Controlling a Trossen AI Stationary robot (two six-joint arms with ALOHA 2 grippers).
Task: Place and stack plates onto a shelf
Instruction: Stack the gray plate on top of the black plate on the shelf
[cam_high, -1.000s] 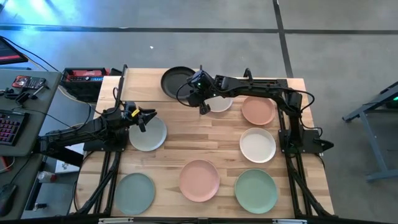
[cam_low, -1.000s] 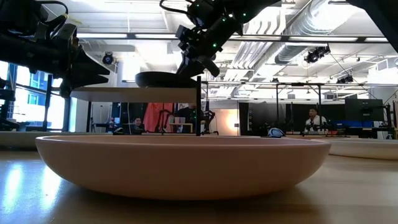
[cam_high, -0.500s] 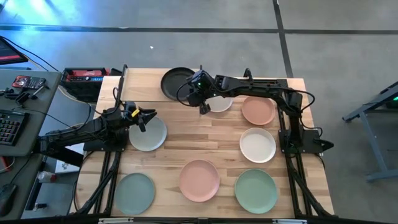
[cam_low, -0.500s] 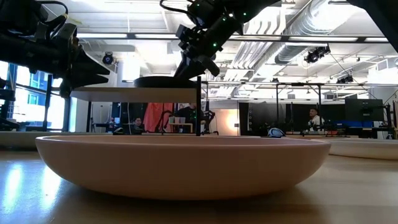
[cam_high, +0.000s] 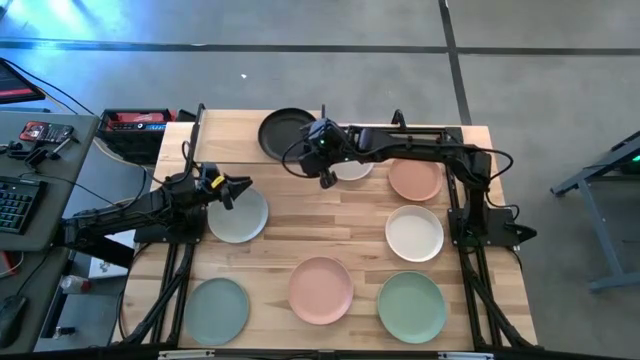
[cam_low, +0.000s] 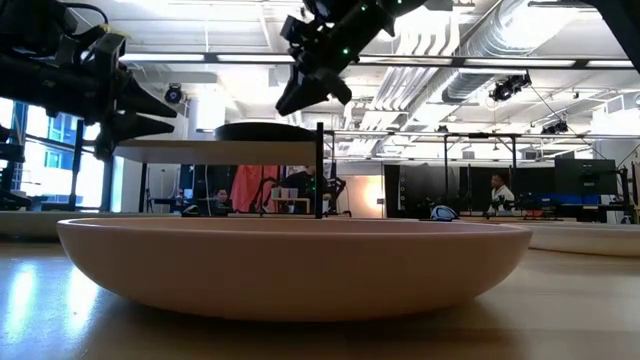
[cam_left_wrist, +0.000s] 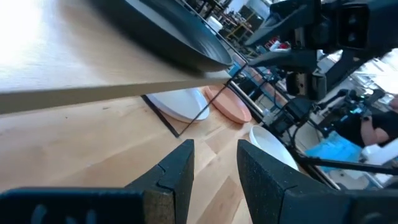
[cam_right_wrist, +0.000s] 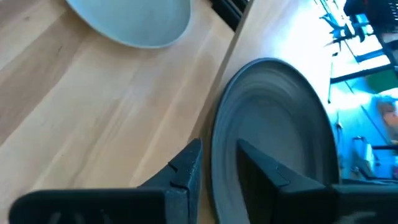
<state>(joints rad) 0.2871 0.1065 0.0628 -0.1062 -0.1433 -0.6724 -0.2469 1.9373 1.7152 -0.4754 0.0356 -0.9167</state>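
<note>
The right gripper (cam_high: 322, 152), fingers parted and empty, hangs above the black plate (cam_high: 285, 131) resting on the shelf (cam_high: 225, 150). The nearest loose plate, the white one (cam_high: 352, 167), lies just right of the gripper.

Right gripper (cam_low: 300, 92) raised, fingers parted (left gripper (cam_high: 236, 189) idle, parted)

A black plate (cam_high: 284, 131) sits on the pale wood shelf (cam_high: 232, 148), while white (cam_high: 414, 233), terracotta (cam_high: 414, 179), pink (cam_high: 321, 290), sage green (cam_high: 411, 307) and pale grey-green (cam_high: 216, 311) plates dot the striped butcher-block surface (cam_high: 330, 220).
</note>
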